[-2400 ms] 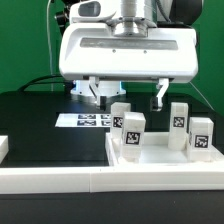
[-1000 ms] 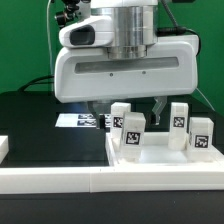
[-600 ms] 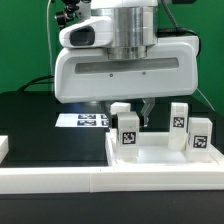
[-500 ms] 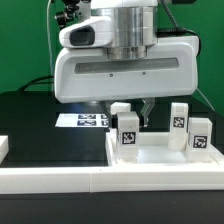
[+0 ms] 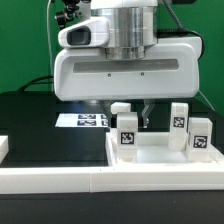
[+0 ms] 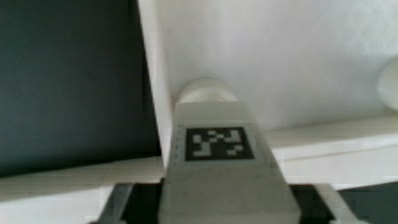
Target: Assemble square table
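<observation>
The square table's white tray-like top lies at the exterior view's right with four small white tagged legs standing on it. My gripper has come down over the left pair and is shut on the front left leg. One dark finger shows on each side of that leg. A second leg stands just behind it, and two more legs stand to the right. In the wrist view the tagged leg fills the gap of my gripper, with the top's rim beyond.
A long white border wall runs along the front. The marker board lies on the black table behind the top. A white block sits at the exterior view's left edge.
The jaws have closed from wide open onto the front left leg, which shifted slightly to the exterior view's left. Before that the gripper came down over the legs.
</observation>
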`<move>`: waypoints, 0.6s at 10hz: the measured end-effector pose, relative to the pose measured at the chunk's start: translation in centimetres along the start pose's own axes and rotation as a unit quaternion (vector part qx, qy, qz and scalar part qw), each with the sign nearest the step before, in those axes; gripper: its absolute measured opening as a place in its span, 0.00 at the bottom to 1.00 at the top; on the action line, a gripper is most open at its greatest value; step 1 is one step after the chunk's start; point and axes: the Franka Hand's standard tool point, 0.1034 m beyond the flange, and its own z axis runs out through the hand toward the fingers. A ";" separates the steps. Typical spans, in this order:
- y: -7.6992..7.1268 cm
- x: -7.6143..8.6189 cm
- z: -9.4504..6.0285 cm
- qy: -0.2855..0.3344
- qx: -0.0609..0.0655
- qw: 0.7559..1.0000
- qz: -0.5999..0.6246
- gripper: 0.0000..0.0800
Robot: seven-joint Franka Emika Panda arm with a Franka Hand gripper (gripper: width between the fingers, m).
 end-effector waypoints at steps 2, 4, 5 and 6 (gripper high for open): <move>-0.1 0.0 0.0 0.007 0.001 0.995 0.098 0.36; 0.0 0.0 0.1 0.009 0.003 0.983 0.185 0.36; -0.1 -0.1 0.1 0.008 0.002 0.968 0.250 0.36; -0.4 -0.3 0.1 0.006 0.000 0.954 0.299 0.36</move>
